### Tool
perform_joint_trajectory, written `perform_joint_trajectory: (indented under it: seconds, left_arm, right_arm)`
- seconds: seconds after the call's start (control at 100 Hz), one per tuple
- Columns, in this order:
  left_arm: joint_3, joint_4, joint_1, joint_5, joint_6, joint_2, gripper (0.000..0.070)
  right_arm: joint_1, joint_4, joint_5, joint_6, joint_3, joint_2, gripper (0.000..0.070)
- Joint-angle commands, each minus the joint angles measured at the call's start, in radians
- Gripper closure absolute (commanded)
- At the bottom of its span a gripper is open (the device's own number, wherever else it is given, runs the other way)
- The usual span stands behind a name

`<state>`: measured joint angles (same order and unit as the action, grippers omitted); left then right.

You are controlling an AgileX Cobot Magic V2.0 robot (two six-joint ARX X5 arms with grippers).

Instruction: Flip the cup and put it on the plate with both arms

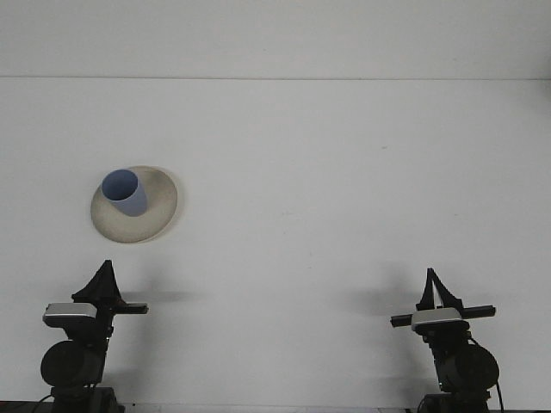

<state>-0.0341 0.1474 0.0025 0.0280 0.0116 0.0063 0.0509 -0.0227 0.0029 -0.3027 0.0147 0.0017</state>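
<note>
A blue cup (126, 192) stands mouth up on the beige plate (151, 216) at the left of the white table. My left gripper (106, 274) rests low near the front edge, below the plate and well apart from it. Over at the front right my right gripper (431, 284) also sits low, far from the cup. Nothing is held by either one. The left gripper looks like a single dark point from here, the right like two fingers meeting at the tips; both are closed.
The white table (327, 189) stretches wide between and beyond the two arms. A pale wall (275, 34) rises behind the table's far edge.
</note>
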Motion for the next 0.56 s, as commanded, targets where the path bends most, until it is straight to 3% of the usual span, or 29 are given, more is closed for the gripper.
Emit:
perform_joint_trajectory:
  seconds: [0.0, 0.55]
  left_arm:
    - [0.020, 0.011, 0.001, 0.006, -0.005, -0.002, 0.0688]
    - [0.019, 0.011, 0.001, 0.005, -0.005, -0.002, 0.0688]
  right_arm:
    - [-0.002, 0.025, -0.005, -0.008, -0.002, -0.001, 0.0700]
    - [-0.002, 0.039, -0.002, -0.008, -0.002, -0.001, 0.0700]
